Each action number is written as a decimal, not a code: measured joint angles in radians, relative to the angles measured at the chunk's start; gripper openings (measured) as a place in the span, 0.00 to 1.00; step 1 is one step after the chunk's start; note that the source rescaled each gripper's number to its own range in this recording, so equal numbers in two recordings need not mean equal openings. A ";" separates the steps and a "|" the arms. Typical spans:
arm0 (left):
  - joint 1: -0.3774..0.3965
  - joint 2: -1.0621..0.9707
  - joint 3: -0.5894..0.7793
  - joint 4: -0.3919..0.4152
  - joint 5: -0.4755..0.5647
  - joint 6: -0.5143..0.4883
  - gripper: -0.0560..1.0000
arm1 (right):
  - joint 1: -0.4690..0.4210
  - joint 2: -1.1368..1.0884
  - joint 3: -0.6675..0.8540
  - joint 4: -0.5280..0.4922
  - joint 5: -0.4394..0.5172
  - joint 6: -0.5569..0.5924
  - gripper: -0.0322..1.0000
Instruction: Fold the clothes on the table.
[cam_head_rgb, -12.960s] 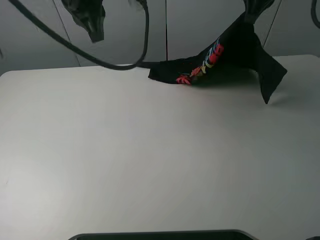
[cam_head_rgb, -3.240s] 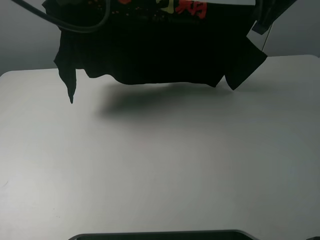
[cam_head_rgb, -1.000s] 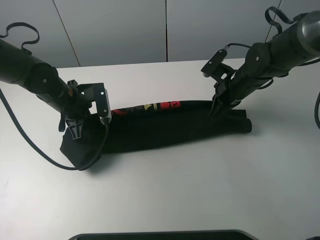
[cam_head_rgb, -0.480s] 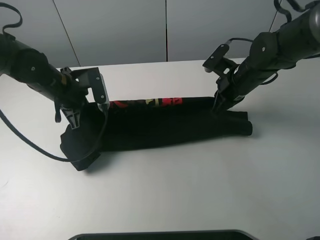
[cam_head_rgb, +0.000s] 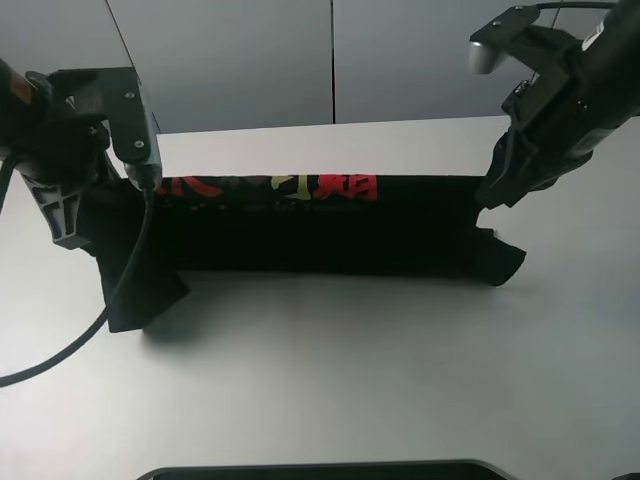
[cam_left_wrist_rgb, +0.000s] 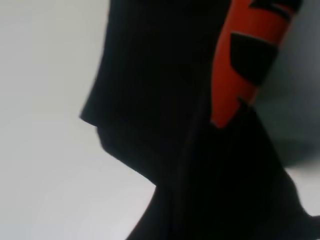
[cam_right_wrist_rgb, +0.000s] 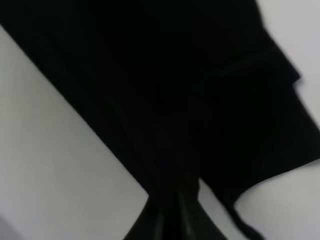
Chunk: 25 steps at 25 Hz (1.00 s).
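Left arm (cam_head_rgb: 60, 150) and right arm (cam_head_rgb: 560, 100), jaws pinching each end of the black T-shirt (cam_head_rgb: 320, 235), have just raised it taut over the desk's (cam_head_rgb: 350, 390) far half, seemingly a re-spread before folding.

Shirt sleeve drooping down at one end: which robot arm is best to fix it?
Left, probably: the drooping sleeve hangs just below the left gripper; the right gripper pinches the far end of the T-shirt.
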 joint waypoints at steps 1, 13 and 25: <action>-0.007 -0.007 0.000 -0.018 0.054 0.016 0.06 | 0.000 -0.019 0.000 0.029 0.050 0.000 0.03; -0.014 -0.001 0.000 -0.052 0.093 0.072 0.06 | 0.000 0.032 0.093 0.125 -0.066 -0.051 0.03; -0.005 0.316 0.000 0.035 -0.182 0.075 0.06 | 0.000 0.271 0.099 0.103 -0.357 -0.134 0.03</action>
